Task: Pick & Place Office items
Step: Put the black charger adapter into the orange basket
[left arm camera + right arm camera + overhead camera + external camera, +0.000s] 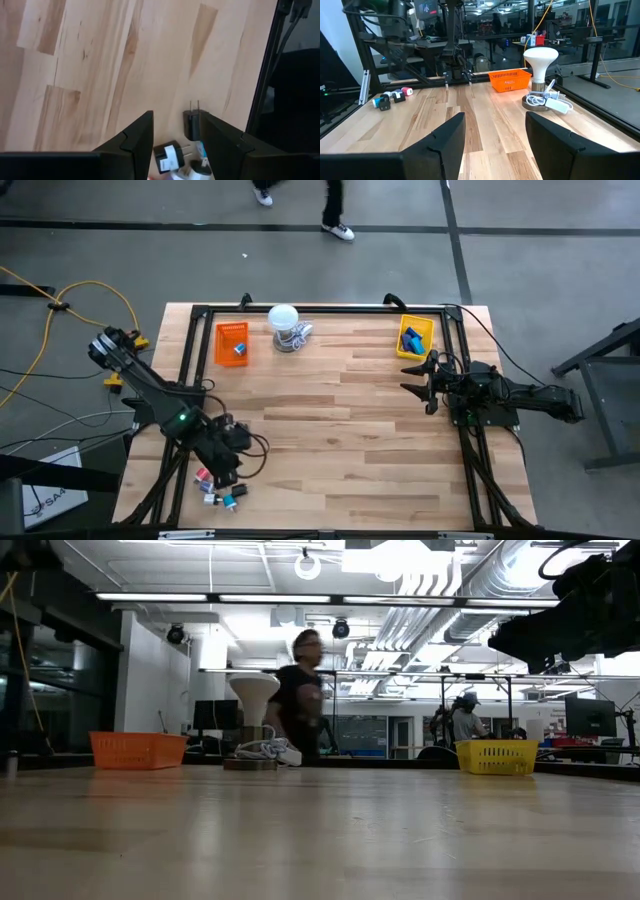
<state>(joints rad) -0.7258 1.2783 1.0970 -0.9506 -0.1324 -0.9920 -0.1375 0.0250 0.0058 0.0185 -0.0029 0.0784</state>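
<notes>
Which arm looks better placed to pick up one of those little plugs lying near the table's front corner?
The left. Its gripper hangs open right over the little plugs, with a black one showing between its fingers. The right gripper waits open across the table, beside the yellow tray.

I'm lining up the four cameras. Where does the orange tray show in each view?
High view: orange tray at the table's far edge, left of the white lamp.
Low view: far left.
Left wrist view: not in it.
Right wrist view: centre, beside the lamp.
Shared landmark: the lamp.
</notes>
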